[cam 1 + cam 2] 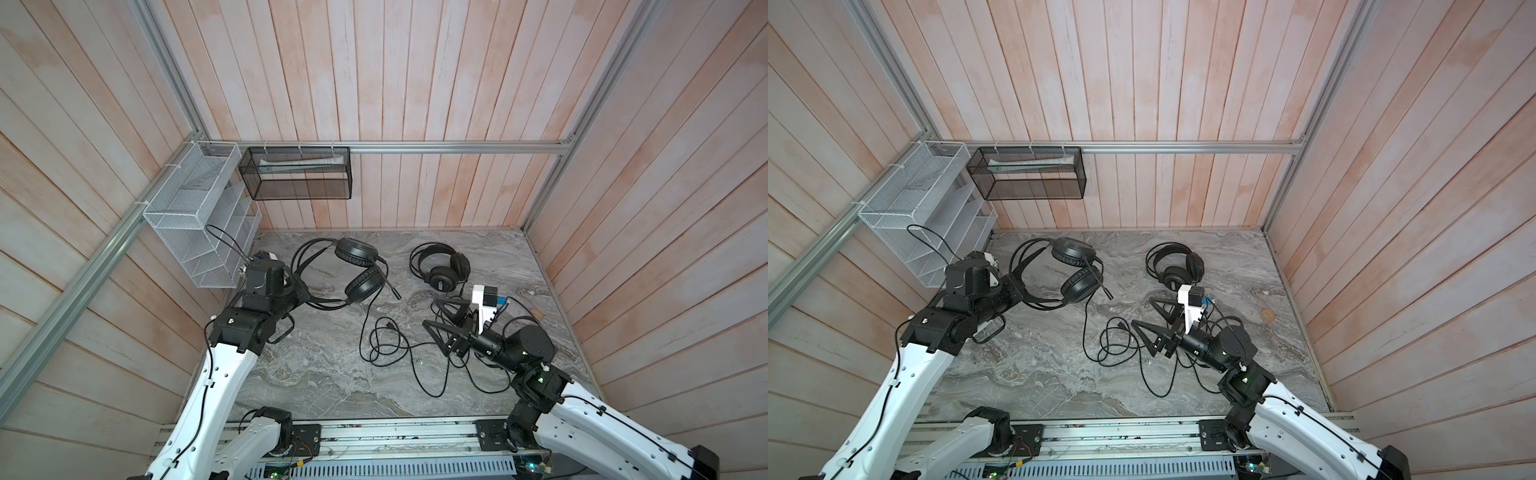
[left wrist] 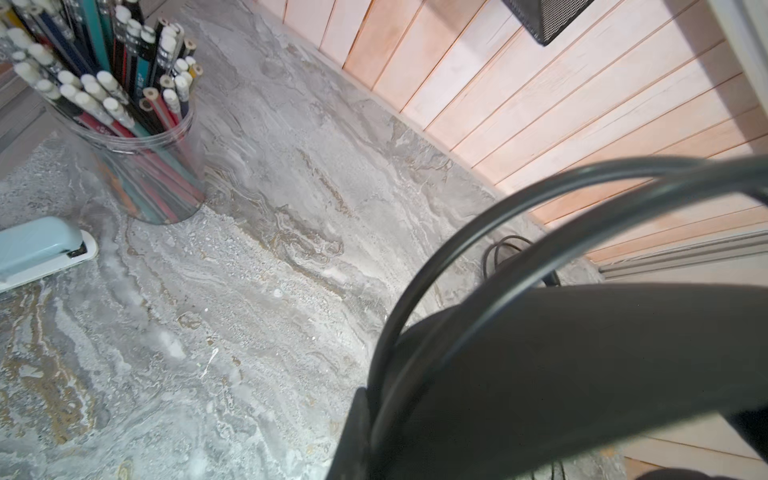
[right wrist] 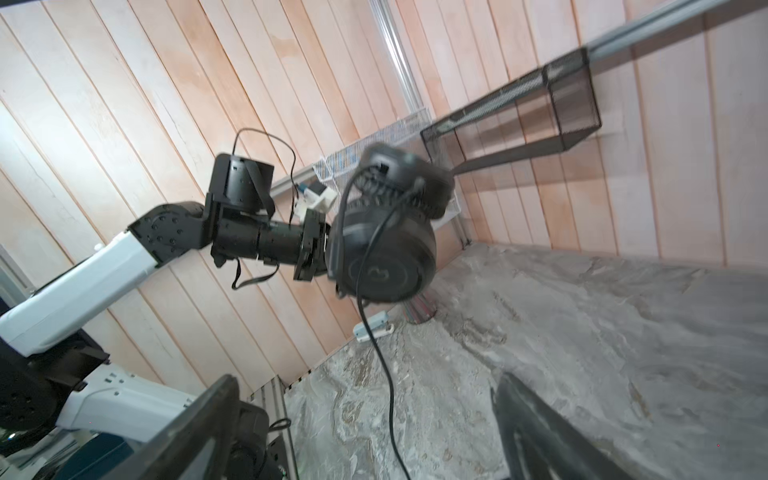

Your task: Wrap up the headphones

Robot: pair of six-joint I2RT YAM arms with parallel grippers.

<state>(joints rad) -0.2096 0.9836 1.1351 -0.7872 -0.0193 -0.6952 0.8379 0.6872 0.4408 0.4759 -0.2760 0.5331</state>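
Grey marble worktop (image 1: 316, 374) inside a wood-panelled booth. At the left, the left hand (image 3: 326, 249) is clamped shut on the headband of the boom-mic headset (image 1: 365, 286), holding it clear of the worktop. Its cable (image 1: 386, 343) trails down into a loose tangle at the middle. To the right, the right hand (image 1: 430, 311) hovers over that tangle, jaws spread wide, holding nothing. Just beyond it the grille-backed headset (image 1: 442, 278) lies flat. Winding looks about to begin: best to take the cable close to the cup, not mid-tangle, and lay turns under light tension, clear of the mic boom.
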